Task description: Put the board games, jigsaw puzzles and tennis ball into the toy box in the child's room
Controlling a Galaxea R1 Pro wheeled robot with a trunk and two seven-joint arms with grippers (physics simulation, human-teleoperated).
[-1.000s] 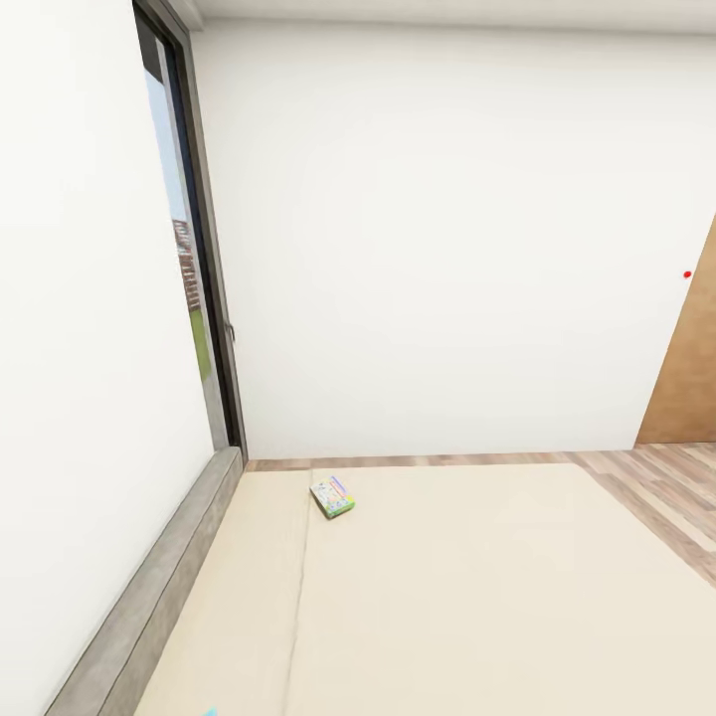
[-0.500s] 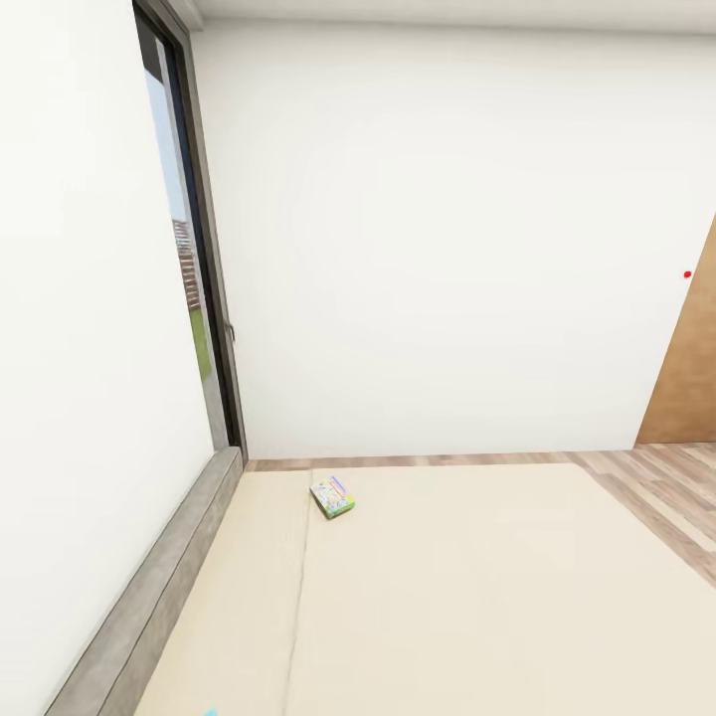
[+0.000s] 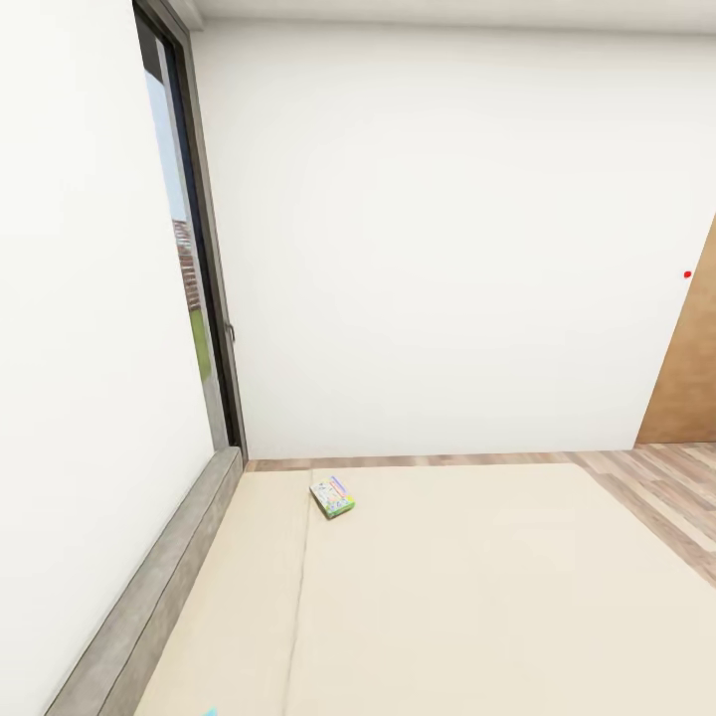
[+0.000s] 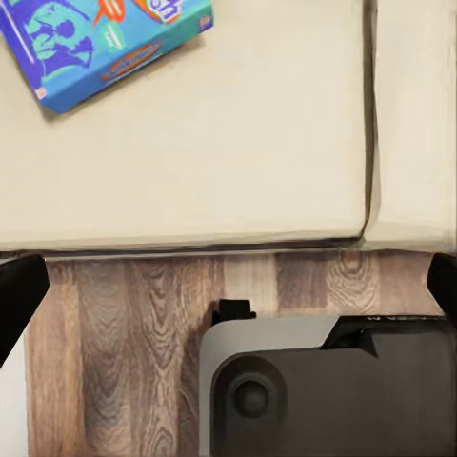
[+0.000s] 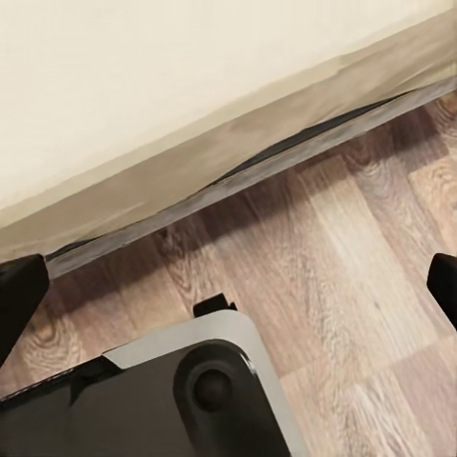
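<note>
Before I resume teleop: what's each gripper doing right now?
Left gripper: open, empty, above the floor by the bed.
Right gripper: open, empty.

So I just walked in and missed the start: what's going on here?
The robot stands at the edge of the bed, holding nothing. Both grippers hang open over the wood floor beside the mattress. Two board games lie on the bed: a green-and-white one near its far end, and a blue one near the left gripper. The right gripper has no toy near it. Neither game has been picked up yet.
</note>
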